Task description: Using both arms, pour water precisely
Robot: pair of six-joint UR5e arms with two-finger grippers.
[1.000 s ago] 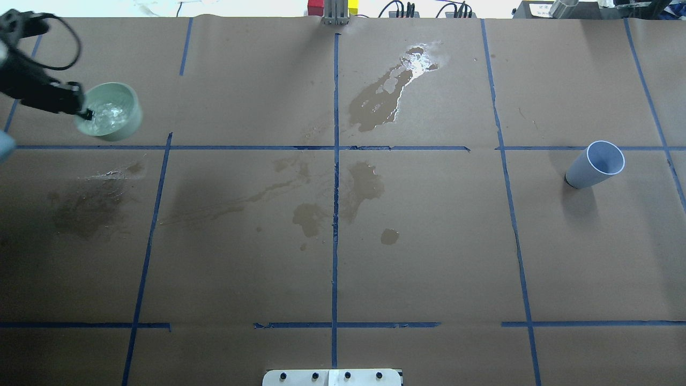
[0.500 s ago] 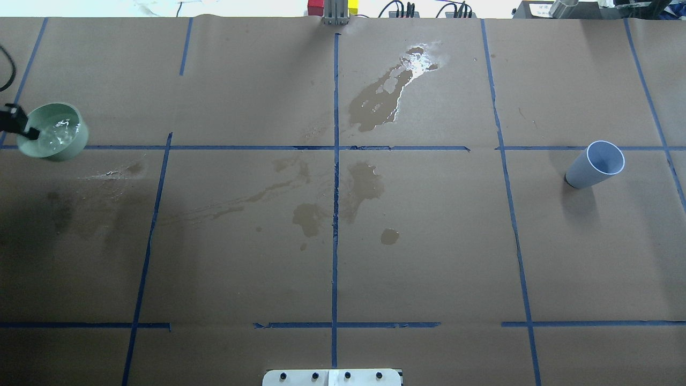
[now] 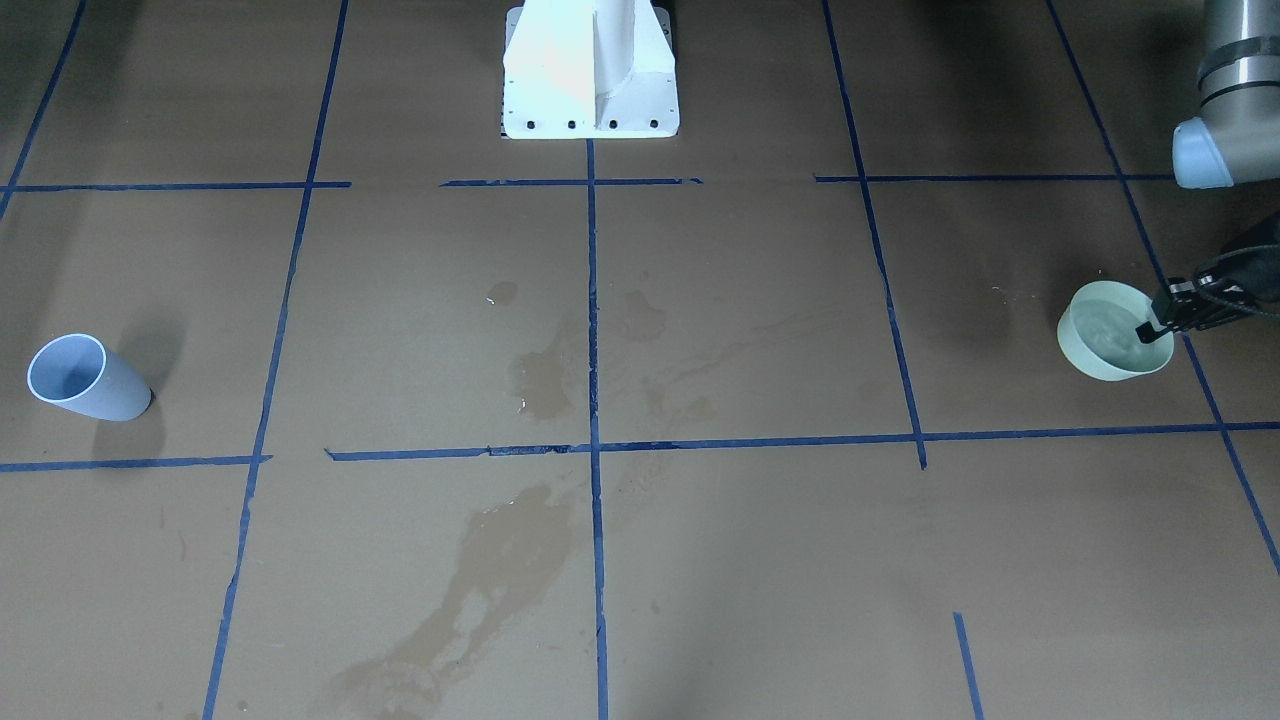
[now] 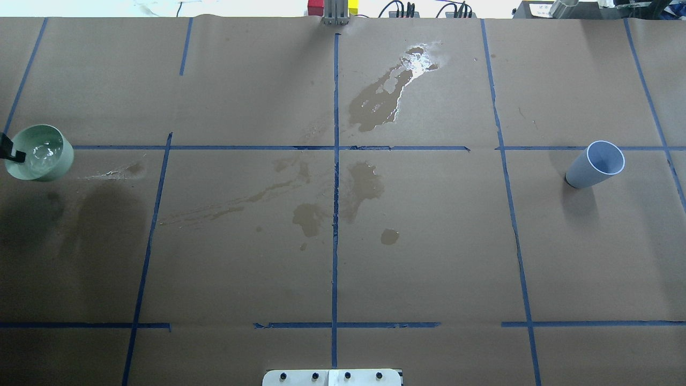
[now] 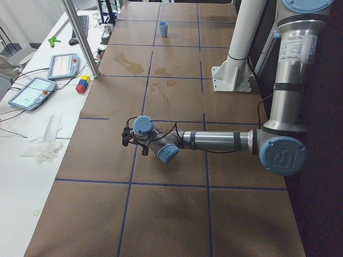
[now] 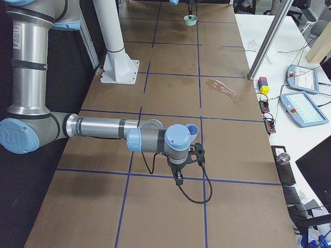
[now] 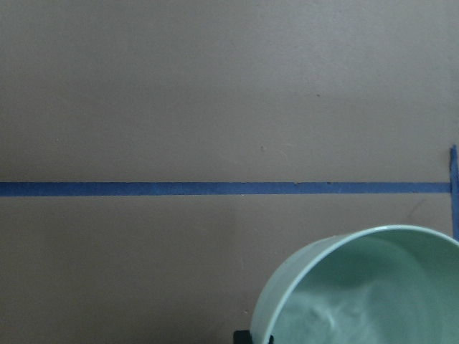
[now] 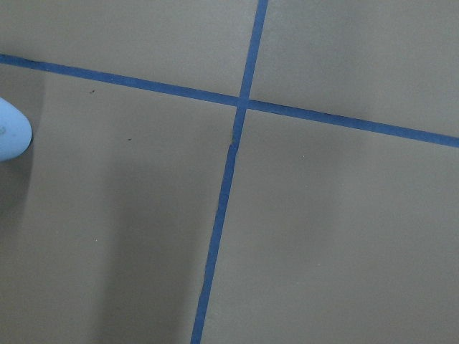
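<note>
Transport of the water looks like the step in hand. Front view: the left pincer [image 3: 1158, 322] is clamped on the rim of the green bowl [image 3: 1100, 364], which holds the water [image 3: 1108, 328] at the counter's [image 3: 760, 560] right edge. The blue cup [image 3: 88, 382] stands well apart at the left.

Overhead: the bowl is far left and the cup far right, with brown stains [image 4: 375, 102] between.

Right side view: the right pincer [image 6: 178, 176] hovers over bare paper. It is wide apart.

Left wrist view: bowl rim and blue tape [image 7: 215, 188].

Next, the bowl probably has to travel level toward the cup, and the right arm [image 6: 103, 126] has to take the cup. No writing is legible.
</note>
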